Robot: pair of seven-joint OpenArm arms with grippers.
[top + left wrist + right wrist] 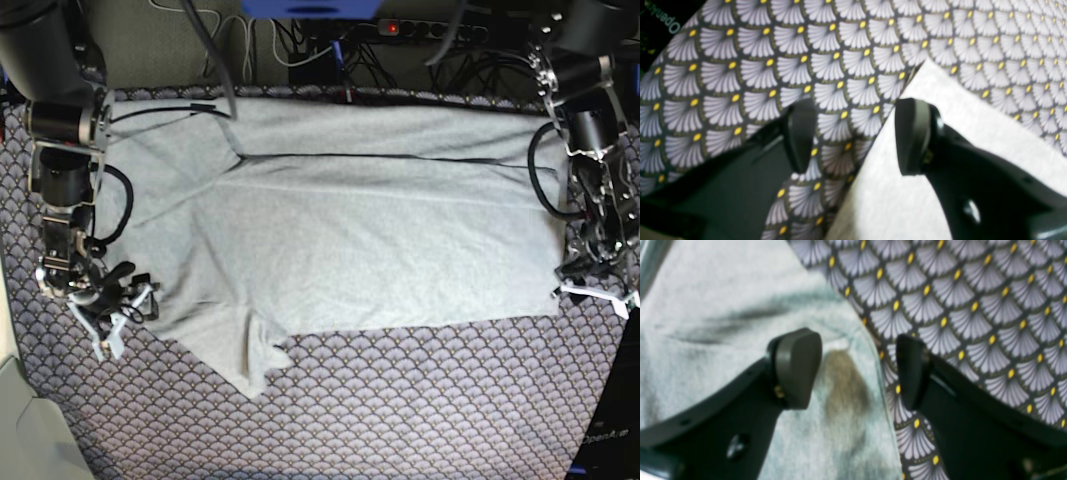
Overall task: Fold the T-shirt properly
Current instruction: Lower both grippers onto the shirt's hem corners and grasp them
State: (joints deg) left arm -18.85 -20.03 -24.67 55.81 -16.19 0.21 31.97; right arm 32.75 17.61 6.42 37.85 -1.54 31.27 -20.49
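Note:
The light grey T-shirt (370,240) lies spread out, plain side up, across the scallop-patterned cloth (400,400). My left gripper (592,290) stands open at the shirt's corner on the right of the base view. In the left wrist view the gripper (857,136) straddles the shirt's edge, one finger over the T-shirt (890,200), the other over the cloth (773,66). My right gripper (115,315) is open at the shirt's edge on the left of the base view. Up close, the gripper (853,370) has the rim of the T-shirt (706,306) between its fingers, with nothing pinched.
Cables and a power strip (420,28) run along the back edge. A black labelled block (605,440) sits at the near right corner, also seen in the left wrist view (660,20). A pale grey surface (20,420) borders the near left.

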